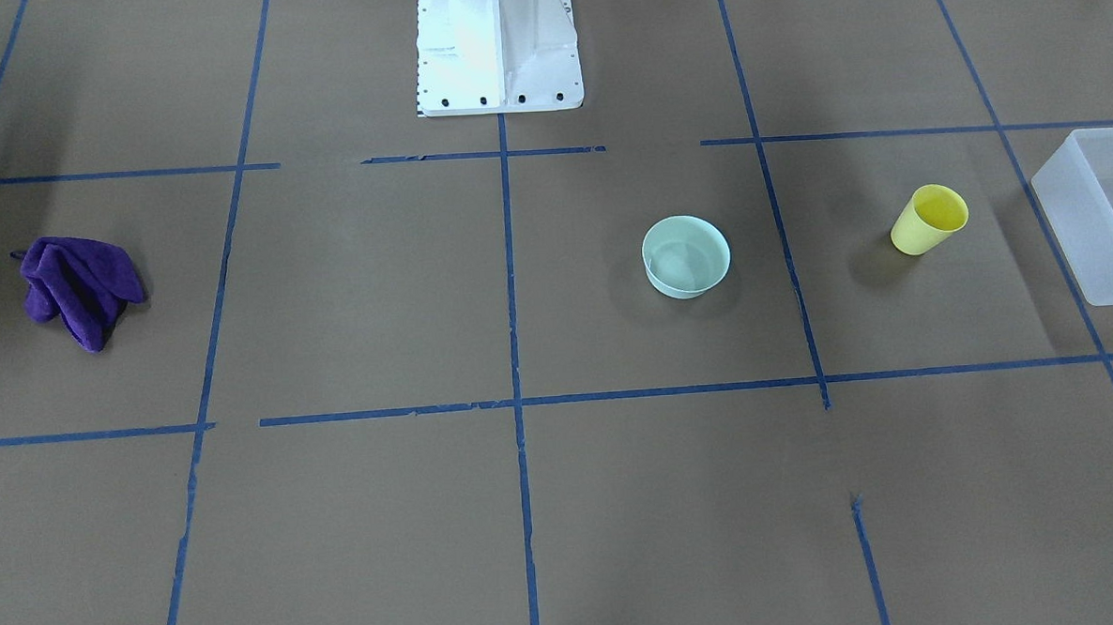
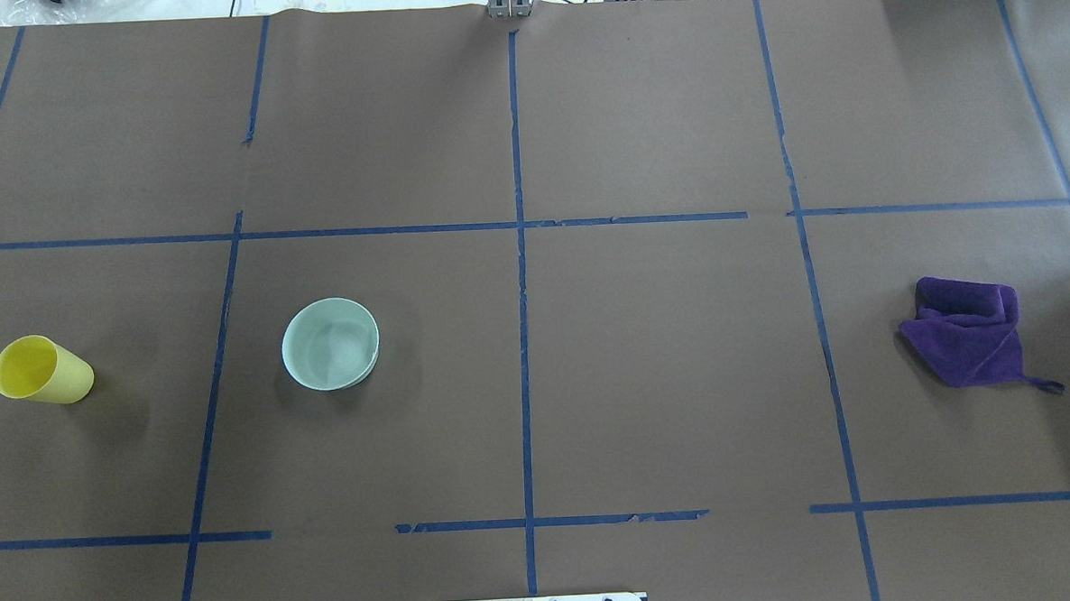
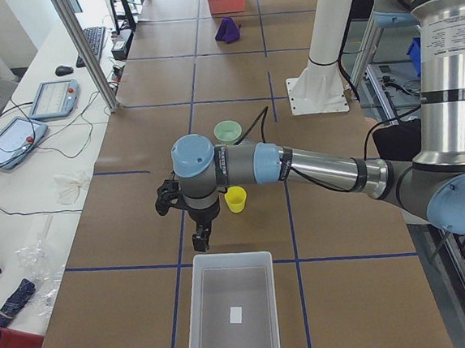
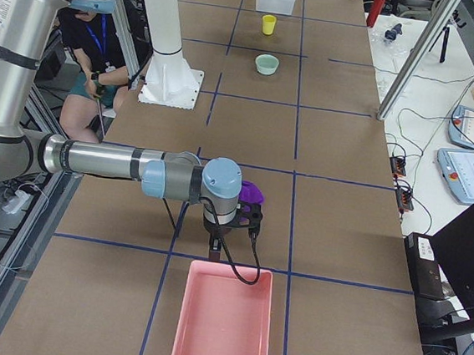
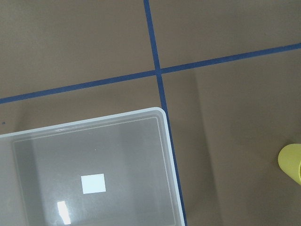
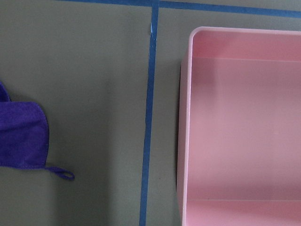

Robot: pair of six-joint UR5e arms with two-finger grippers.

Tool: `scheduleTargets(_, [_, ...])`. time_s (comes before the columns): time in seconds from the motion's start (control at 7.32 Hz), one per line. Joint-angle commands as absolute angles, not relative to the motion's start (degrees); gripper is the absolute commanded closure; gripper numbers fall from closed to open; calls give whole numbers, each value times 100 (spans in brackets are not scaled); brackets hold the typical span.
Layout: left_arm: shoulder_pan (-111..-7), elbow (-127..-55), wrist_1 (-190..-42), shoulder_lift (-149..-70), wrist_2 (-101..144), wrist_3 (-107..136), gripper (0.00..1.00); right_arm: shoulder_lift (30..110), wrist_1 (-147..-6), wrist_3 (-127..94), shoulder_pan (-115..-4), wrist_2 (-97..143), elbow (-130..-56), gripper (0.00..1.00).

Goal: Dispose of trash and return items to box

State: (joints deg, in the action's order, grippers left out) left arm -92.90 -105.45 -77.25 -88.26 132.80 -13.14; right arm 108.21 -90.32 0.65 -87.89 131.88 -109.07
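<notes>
Left gripper (image 3: 199, 242) hangs by the box (image 3: 232, 304) rim, clenched or released can't tell, right gripper (image 4: 214, 244) likewise; cup (image 3: 235, 199) stands near box, bowl (image 3: 228, 131) farther from box; off-centre pinch could tip the light cup.

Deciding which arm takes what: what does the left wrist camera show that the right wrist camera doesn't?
Only the left wrist view: the box, nothing inside the part in view but its label, and an edge of the cup beside it. Only the right wrist view: a pink bin and part of the cloth, lying apart. Both: the table crossed by blue tape.
</notes>
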Motion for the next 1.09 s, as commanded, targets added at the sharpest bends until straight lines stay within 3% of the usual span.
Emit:
scheduleTargets(0.0, [-9273,-10617,-7726,-8938,13228,-1327,0,10819,-9035,53,-8789,13218,-10925,0])
scheduleTargets(0.41, [-9264,-10582,-7734,-8991,13228,-1309,0,10610,-8957,-8,-8789,13184,-11056,0])
scheduleTargets(0.68, [-9203,-10556,-7839,-9455,13228,-1327,0,10128,-8554,-44,-8780,13192,-11092,0])
scheduleTargets(0.96, [-9193,-10250,-9175,-9651,13280,-1301,0,10055,-8280,-270,-8780,13297,-11109,0])
